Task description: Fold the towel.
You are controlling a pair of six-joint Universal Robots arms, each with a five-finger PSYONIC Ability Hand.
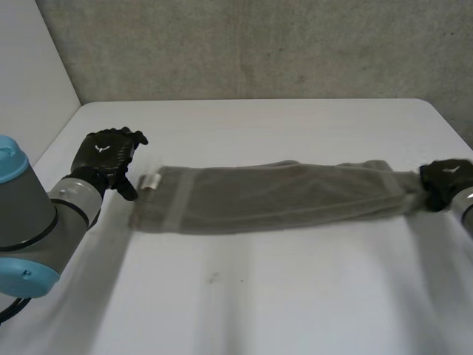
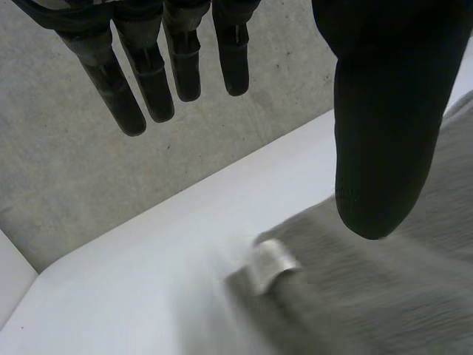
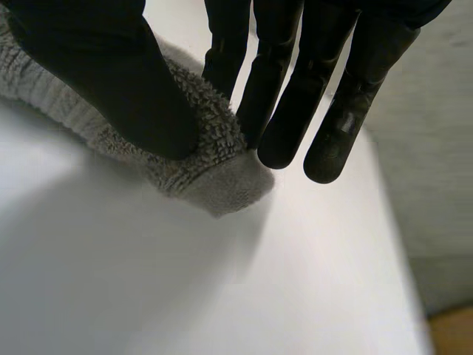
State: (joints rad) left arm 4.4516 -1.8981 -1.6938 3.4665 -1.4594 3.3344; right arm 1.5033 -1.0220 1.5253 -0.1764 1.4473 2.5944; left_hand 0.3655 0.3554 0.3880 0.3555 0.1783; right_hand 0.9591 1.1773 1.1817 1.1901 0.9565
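Observation:
A grey towel [image 1: 273, 196] lies on the white table [image 1: 259, 296] as a long strip folded lengthwise, running left to right. A small white tag [image 1: 151, 181] sticks out at its left end. My left hand [image 1: 109, 154] hovers open just beyond that end. In the left wrist view its fingers [image 2: 148, 81] are straight and apart from the thumb, with the tag [image 2: 270, 265] and the towel's corner [image 2: 384, 296] below them. My right hand [image 1: 446, 181] is at the towel's right end. There its thumb [image 3: 96, 74] and fingers pinch the end of the towel [image 3: 214, 177], which is lifted off the table.
A grey concrete wall [image 1: 259, 44] stands behind the table and a white wall [image 1: 29, 66] is on the left. The table's right edge [image 1: 451, 129] runs close to my right hand. Bare tabletop lies in front of and behind the towel.

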